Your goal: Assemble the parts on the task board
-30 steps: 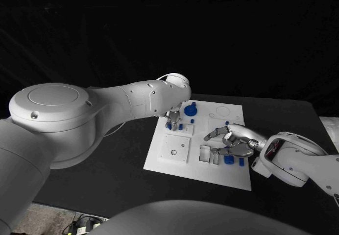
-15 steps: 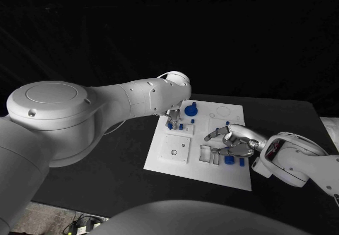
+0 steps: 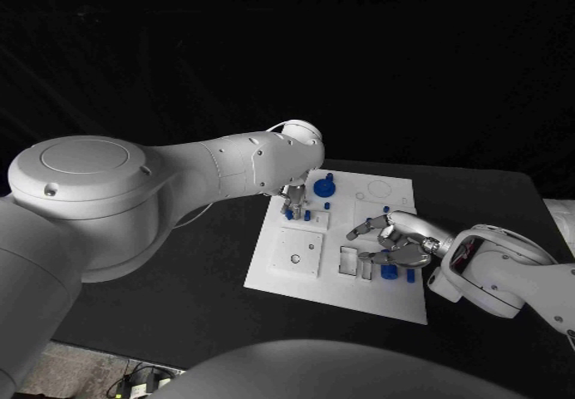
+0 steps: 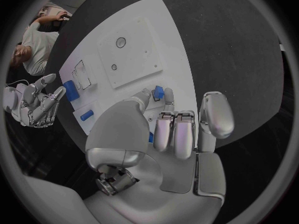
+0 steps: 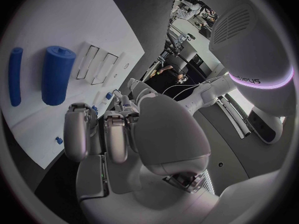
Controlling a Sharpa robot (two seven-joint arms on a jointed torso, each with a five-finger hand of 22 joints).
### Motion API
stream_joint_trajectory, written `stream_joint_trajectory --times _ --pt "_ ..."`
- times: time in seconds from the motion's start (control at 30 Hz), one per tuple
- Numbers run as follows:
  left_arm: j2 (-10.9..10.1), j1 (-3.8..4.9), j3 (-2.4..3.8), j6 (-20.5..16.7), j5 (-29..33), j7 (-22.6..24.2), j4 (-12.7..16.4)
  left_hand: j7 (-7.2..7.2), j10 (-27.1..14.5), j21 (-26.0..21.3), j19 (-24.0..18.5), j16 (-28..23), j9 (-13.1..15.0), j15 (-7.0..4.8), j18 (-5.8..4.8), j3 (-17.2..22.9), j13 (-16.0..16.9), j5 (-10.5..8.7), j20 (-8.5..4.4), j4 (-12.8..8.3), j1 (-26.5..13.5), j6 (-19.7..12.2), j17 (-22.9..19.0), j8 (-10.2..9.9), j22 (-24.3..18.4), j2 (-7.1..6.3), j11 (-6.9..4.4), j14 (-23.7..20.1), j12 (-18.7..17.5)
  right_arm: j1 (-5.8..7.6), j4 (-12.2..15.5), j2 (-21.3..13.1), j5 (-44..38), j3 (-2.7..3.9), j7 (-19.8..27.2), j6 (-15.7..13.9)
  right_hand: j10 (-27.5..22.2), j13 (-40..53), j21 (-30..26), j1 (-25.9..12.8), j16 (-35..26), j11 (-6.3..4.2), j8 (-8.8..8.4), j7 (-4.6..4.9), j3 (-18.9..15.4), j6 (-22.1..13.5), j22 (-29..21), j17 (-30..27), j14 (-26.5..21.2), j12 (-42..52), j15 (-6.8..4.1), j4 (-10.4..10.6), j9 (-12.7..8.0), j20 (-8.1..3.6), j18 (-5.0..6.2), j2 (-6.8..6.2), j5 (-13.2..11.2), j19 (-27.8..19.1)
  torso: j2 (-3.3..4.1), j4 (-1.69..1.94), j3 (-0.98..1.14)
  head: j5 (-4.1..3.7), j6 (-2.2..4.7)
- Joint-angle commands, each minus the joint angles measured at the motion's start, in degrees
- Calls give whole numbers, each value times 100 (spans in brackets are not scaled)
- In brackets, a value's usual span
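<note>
While the right hand [image 3: 395,241] hangs over the near right part of the white board [image 3: 360,295], its fingers are curled loosely with nothing between them that I can make out, and 2 blue parts lie just under and beside it: a thick blue cylinder [image 5: 57,73] and a thinner blue rod [image 5: 15,75]. Seen from the right wrist, both lie side by side with their long axes parallel, just beyond the fingertips and beside the 2 rectangular slots [image 5: 98,63]. This hand is plainly the nearer one to them, so a pick here would probably call for reaching forward and closing across the cylinder's short width.

Farther back, the left hand [image 3: 293,199] is down at the far left part of the board, fingertips bunched around a small blue peg [image 4: 159,92]; it seems to be touching or pinching it, though I cannot tell for sure. Just beyond it stands a round blue knob [image 3: 323,188].
</note>
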Motion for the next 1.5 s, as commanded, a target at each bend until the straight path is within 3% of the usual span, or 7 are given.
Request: stream_joint_trajectory --times 0.03,0.73,1.5 --pt "-8 12 3 123 41 -697 30 -13 153 -37 -3 -25 13 19 56 -4 1122 -10 8 14 30 -29 1434 32 961 34 21 534 -22 -6 0 7 -16 -1 5 94 675 1496 -38 -66 20 -22 22 -4 24 26 1112 1508 597 -7 43 22 7 2 41 13 -10 -39 0 2 0 5 0" --pt "-49 19 -1 143 25 -770 88 -17 148 -47 -7 -33 40 19 57 -7 1119 0 8 24 30 -8 1428 53 959 46 24 529 -26 -10 3 8 -16 -1 9 102 675 1496 -39 -70 20 -22 23 -4 25 30 1111 1508 597 -7 43 24 7 3 42 15 -10 -40 3 -2 0 17 0" --pt "-68 19 -1 102 22 -758 112 -65 150 -72 -8 -27 318 -1 58 -6 1123 96 -7 8 126 34 1434 237 958 78 -5 533 -28 -16 4 5 -16 -1 -1 119 675 1496 -40 -74 20 -22 27 -5 26 42 1111 1508 597 -7 44 26 9 3 42 16 -9 -41 3 1 0 18 0"
